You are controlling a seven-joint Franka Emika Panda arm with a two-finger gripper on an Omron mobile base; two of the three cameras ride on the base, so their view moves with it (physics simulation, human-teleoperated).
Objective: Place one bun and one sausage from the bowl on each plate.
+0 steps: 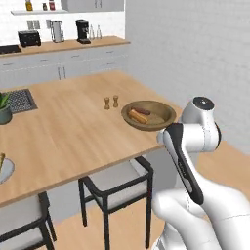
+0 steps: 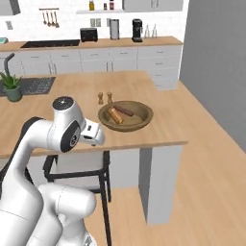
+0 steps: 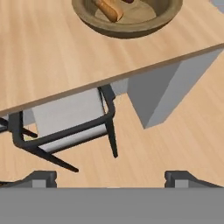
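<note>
The bowl (image 1: pixel 166 117) was brown wood, holding a tan bun (image 1: pixel 137 116) and a reddish-brown sausage (image 1: pixel 143 111). The worktop (image 1: pixel 73 127) ahead of the jaws was pale wood grain. The stool (image 1: pixel 119 183) below had a black frame and grey seat.

Item one: we found the bowl (image 1: pixel 148 115) on the island table (image 1: pixel 68 132), near its front right corner, with a bun (image 1: pixel 137 116) and a sausage (image 1: pixel 143 110) lying inside it, side by side. Just behind and left of the bowl we noted two shakers (image 1: pixel 111 102), standing close together. At the table's far left we logged a potted plant (image 1: pixel 4 108) beside a sink (image 1: pixel 20 100), and a plate (image 1: pixel 5 170) at the near left edge. Under the table's front edge stood a stool (image 1: pixel 117 188). On the back counter (image 1: pixel 63 46) we listed a toaster (image 1: pixel 29 38), a paper towel holder (image 1: pixel 57 31) and a coffee machine (image 1: pixel 83 31), left to right.
</note>
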